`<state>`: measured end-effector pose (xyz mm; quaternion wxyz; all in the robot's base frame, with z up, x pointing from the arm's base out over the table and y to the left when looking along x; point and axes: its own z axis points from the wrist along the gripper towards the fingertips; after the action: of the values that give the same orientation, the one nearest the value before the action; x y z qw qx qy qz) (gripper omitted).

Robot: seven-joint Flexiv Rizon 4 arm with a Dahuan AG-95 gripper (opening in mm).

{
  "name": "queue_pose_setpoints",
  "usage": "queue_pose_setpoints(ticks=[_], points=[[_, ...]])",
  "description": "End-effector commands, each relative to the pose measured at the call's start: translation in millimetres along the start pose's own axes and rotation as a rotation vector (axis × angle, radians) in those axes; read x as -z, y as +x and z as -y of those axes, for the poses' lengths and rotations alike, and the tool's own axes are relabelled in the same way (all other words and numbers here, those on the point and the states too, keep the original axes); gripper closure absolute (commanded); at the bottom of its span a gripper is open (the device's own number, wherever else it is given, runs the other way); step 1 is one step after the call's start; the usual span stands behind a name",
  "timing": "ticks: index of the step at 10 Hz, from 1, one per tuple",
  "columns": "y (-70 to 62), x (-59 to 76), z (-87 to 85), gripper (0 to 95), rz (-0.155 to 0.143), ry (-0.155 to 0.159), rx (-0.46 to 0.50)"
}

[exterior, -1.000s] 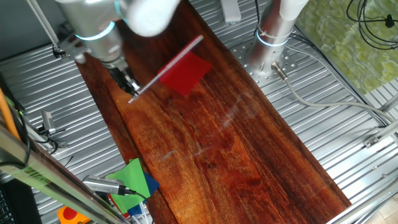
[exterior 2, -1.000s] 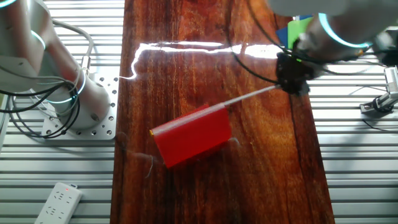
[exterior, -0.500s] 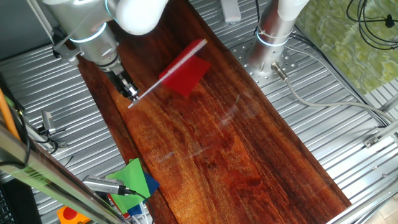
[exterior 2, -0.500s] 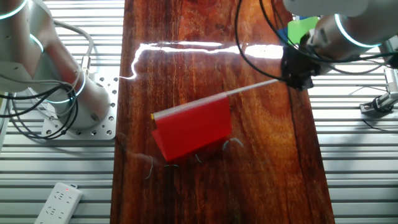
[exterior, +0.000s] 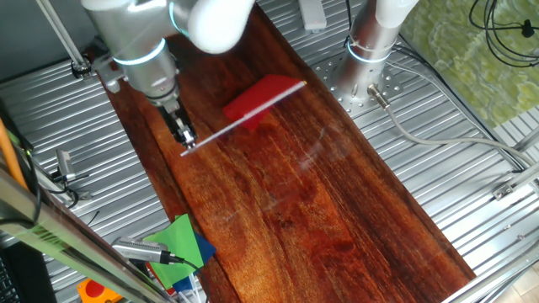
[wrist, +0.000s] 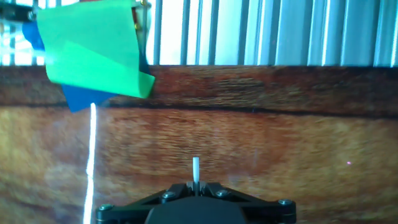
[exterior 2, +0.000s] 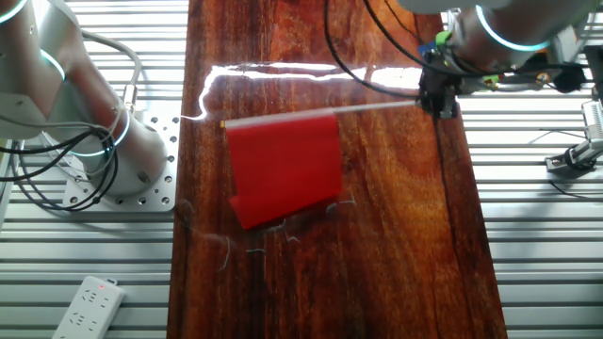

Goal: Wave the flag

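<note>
Spanning the ribbed metal bench, the dark wooden worktop [exterior: 337, 219] lies beneath the tool [exterior: 186, 140], clamped on the flag [exterior 2: 287, 169] stick, red cloth held out beside it above the wood.

One red flag [exterior 2: 285, 168], one green flag [wrist: 93, 46], one blue flag [wrist: 81, 98], one tool [exterior: 187, 143]

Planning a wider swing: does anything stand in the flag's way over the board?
Nothing visible does. The tool is shut on the flag by its stick's end, above bare wood; the green flag lies at the board's far edge.
</note>
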<state>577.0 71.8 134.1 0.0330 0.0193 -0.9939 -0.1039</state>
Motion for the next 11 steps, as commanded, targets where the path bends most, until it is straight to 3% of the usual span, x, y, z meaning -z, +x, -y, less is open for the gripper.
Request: queue_pose_setpoints(ticks=[1,3,4,5,6,9,10,11], points=[[1.2,-6.4,-10.5,95.0,0.007,0.002,-0.042],[1.9,-8.4,-14.0,95.0,0.013,0.005,-0.042],[1.9,-8.5,-13.7,95.0,0.005,0.029,0.003],[1.1,-8.4,-11.1,95.0,-0.011,0.105,0.083],[-0.8,-7.3,-4.4,95.0,-0.015,0.123,0.127],[-8.3,-1.9,33.3,95.0,-0.026,0.110,0.214],[-12.5,-0.6,53.7,95.0,-0.035,0.108,0.271],[-14.9,-0.6,60.6,95.0,-0.040,0.108,0.289]])
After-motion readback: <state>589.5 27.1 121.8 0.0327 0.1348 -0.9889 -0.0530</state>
